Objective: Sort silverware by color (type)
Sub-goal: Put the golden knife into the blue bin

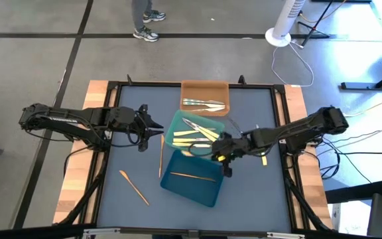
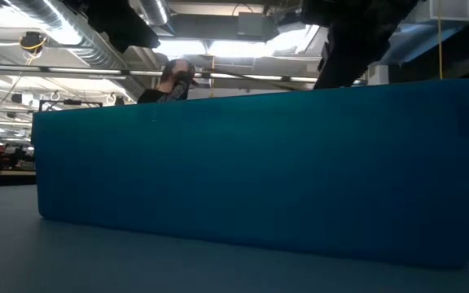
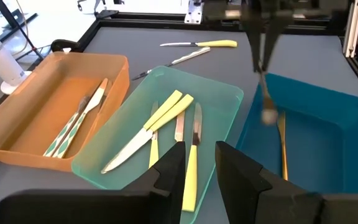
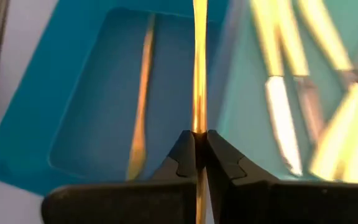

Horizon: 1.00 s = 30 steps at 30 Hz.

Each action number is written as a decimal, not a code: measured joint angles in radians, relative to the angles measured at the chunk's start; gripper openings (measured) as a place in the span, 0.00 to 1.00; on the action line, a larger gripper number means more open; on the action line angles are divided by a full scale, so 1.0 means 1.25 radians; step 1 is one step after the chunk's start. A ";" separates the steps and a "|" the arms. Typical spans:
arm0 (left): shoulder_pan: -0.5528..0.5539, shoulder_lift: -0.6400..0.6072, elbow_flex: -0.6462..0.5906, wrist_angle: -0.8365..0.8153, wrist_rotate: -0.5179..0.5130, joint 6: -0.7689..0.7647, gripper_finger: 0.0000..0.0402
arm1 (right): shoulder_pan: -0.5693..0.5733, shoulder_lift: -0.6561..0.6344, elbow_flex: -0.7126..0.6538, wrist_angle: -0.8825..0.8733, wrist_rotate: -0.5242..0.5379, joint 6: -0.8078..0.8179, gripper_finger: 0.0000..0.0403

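Right gripper (image 4: 196, 144) is pinching an orange-tan utensil (image 4: 199, 68) between closed fingers, holding it over the seam between the blue tray (image 1: 192, 184) and the teal tray (image 1: 176, 126). One orange-tan piece (image 1: 192, 176) is already lying in the blue tray. Yellow-handled knives (image 3: 169, 112) are sitting in the teal tray, silver-grey pieces (image 1: 203, 103) in the orange tray (image 1: 204, 87). Two more orange-tan pieces (image 1: 133, 186) are lying loose on the mat. Left gripper (image 3: 199, 163) is hovering near the teal tray, fingers slightly parted, holding nothing.

left tool (image 1: 156, 127) parted, waiting | right tool (image 4: 198, 144) clamped, reaching inward
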 joint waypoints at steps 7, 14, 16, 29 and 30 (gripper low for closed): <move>0.000 0.000 0.000 -0.005 0.000 0.000 0.20 | 0.010 0.100 0.000 0.142 -0.123 -0.002 0.00; 0.000 0.000 0.000 -0.006 0.005 -0.003 0.20 | 0.044 0.185 0.000 0.220 -0.135 0.003 0.00; 0.000 0.000 0.000 -0.007 0.006 -0.003 0.20 | 0.054 0.204 0.000 0.221 -0.135 0.004 0.00; 0.000 0.000 0.000 -0.012 0.006 -0.006 0.20 | 0.060 0.286 0.000 0.221 -0.090 -0.003 0.00; 0.000 0.000 0.000 -0.013 0.006 -0.007 0.20 | 0.060 0.287 0.000 0.219 -0.086 -0.002 0.00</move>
